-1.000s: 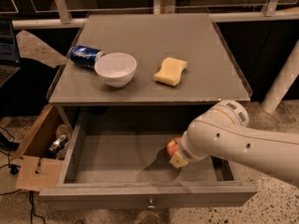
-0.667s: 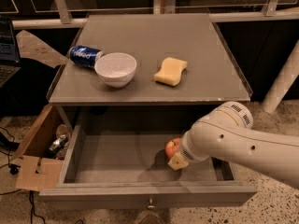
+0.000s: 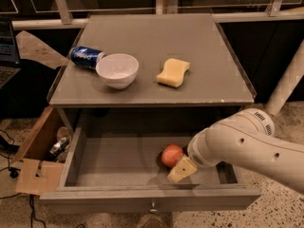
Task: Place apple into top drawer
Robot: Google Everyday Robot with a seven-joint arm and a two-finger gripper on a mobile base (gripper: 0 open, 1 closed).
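The red-orange apple is low inside the open top drawer, right of its middle, at or just above the grey floor. My gripper reaches down into the drawer from the right on the white arm. It sits right against the apple's front right side and covers part of it. The drawer is pulled out fully below the tabletop, and its small metal knob shows on the front.
On the grey tabletop stand a white bowl, a blue can lying on its side and a yellow sponge. An open cardboard box with clutter stands on the floor at the left.
The apple has moved a little lower and to the left inside the drawer. More of the apple now shows.
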